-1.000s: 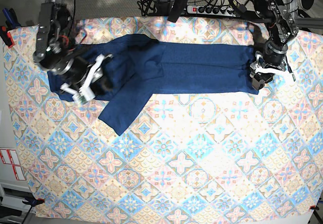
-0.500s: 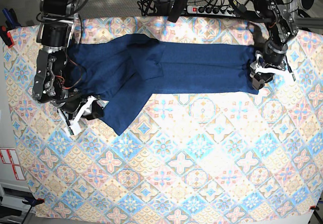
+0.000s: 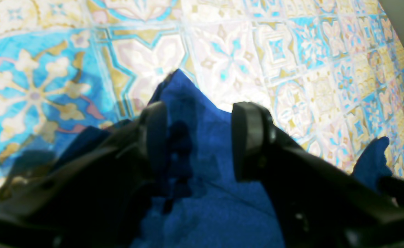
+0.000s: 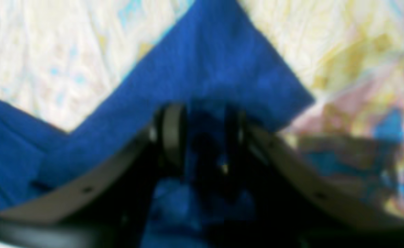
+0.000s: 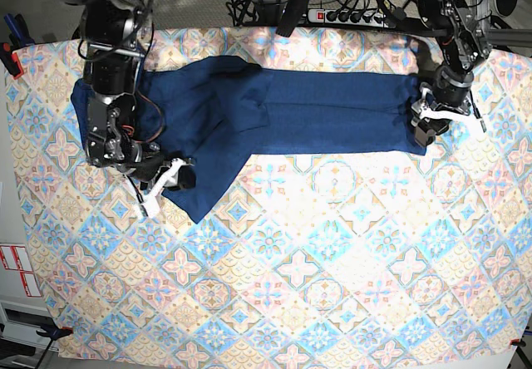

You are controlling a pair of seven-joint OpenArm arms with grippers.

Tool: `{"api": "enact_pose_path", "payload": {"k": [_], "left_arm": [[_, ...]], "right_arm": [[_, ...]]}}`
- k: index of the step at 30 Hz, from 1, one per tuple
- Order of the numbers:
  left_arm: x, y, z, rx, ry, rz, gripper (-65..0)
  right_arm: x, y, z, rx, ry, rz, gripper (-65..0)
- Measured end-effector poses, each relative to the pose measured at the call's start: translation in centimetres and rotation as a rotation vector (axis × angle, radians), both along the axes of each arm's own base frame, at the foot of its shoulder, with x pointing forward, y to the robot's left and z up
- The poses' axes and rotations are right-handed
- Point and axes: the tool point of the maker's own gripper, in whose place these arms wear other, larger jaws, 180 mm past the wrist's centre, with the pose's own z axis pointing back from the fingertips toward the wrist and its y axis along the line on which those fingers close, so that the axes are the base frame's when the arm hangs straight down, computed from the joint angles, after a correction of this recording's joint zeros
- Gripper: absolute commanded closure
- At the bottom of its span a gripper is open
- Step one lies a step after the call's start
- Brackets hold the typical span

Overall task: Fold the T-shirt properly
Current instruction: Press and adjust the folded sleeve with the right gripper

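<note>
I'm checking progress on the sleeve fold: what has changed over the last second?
The right gripper moved off the shirt's body down to the end of the loose sleeve, its jaws now astride the cuff. The T-shirt barely shifted. The left gripper stayed at the far end.

Table under patterned tile-print cloth (image 5: 332, 253); navy T-shirt (image 5: 316, 111) spread flat along far side

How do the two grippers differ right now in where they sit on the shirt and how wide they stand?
The left gripper sits at the T-shirt's straight end edge; the right gripper is at the slanting sleeve's end. The left gripper's jaws stand wider apart than the right gripper's. Both have blue fabric between their jaws.
</note>
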Motion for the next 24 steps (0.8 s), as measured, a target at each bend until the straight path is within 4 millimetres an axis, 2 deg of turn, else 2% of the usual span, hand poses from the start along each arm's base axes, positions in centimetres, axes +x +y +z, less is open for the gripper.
{"api": "enact_pose_path", "payload": {"k": [4, 7, 10, 13, 16, 19, 21, 24], "left_arm": [[0.1, 0.2, 0.1, 0.004, -0.005, 0.001, -29.6], [0.0, 0.0, 0.0, 0.001, -0.001, 0.0, -29.6], [0.1, 0.1, 0.1, 0.003, -0.005, 0.002, -29.6], [0.1, 0.0, 0.1, 0.0, -0.002, 0.0, -29.6], [0.1, 0.1, 0.1, 0.002, -0.003, 0.001, -29.6], [0.1, 0.0, 0.1, 0.001, -0.003, 0.0, -29.6], [0.1, 0.1, 0.1, 0.001, -0.004, 0.001, -29.6], [0.1, 0.1, 0.1, 0.002, -0.003, 0.002, -29.6]], "right_arm": [[0.3, 1.6, 0.1, 0.004, 0.0, 0.032, -18.7], [0.4, 1.3, 0.2, -0.011, 0.0, 0.039, -18.1], [0.0, 2.5, -0.1, -0.042, 0.003, 0.104, -10.2], [-0.4, 4.5, -0.3, -0.065, 0.006, 0.193, -0.1], [-1.0, 6.1, -0.5, -0.061, 0.009, 0.241, -1.3], [-1.3, 5.8, -0.4, -0.084, 0.03, 0.263, -1.1], [-1.1, 5.1, 0.4, -0.154, 0.014, 0.292, -1.1], [0.1, 5.5, 3.9, -0.152, -0.097, 0.286, -1.1]]}}
